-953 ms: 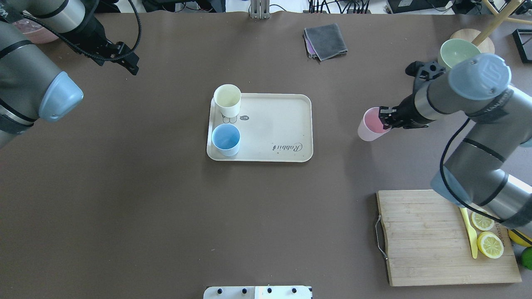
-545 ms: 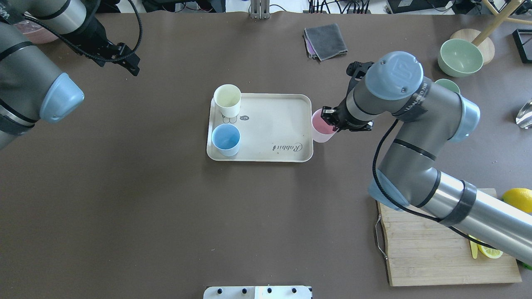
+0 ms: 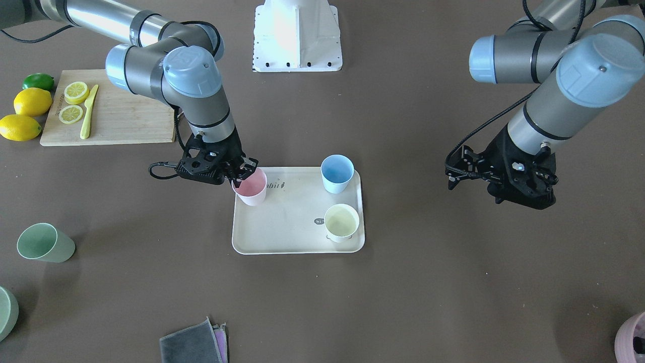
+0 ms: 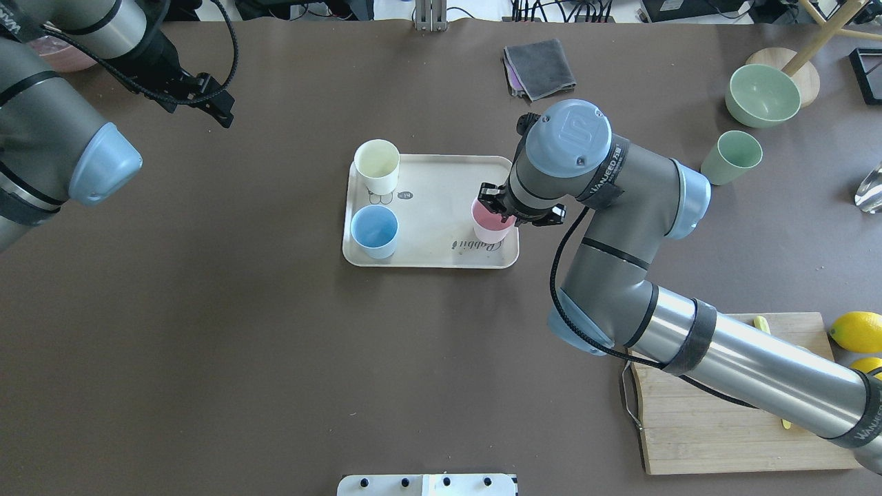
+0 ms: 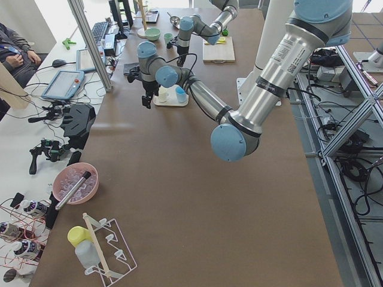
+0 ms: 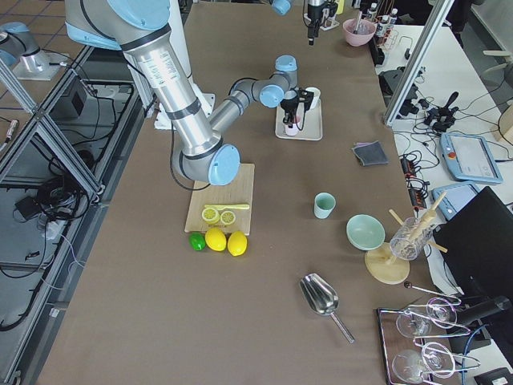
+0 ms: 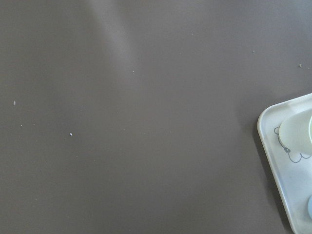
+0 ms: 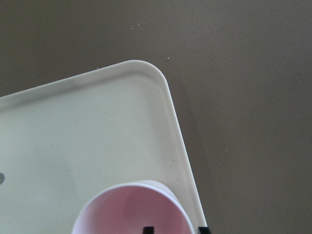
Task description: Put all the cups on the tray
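The beige tray [image 4: 441, 200] lies mid-table. The cream-yellow cup [image 4: 377, 165] and the light blue cup [image 4: 375, 231] stand on its left end. My right gripper [image 4: 501, 209] is opening at the rim of the pale pink cup [image 4: 489, 222], which stands upright on the tray's right end, by the "Rabbit" script. The right wrist view shows the pink cup [image 8: 129, 210] inside the tray corner [image 8: 146, 73]. The sage green cup [image 4: 732, 157] stands on the table far right. My left gripper [image 4: 219, 105] is open and empty at the far left.
A larger green bowl [image 4: 761, 95] sits behind the green cup. A folded grey cloth [image 4: 539, 67] lies behind the tray. A wooden cutting board [image 4: 696, 427] with lemon slices and a lemon [image 4: 854, 331] is at the near right. A mauve pot [image 3: 632, 338] is at the far left corner.
My right arm has swung left with the pink cup, from the table right of the tray to over the tray's right end. The green cup has come into sight. The left arm has barely moved.
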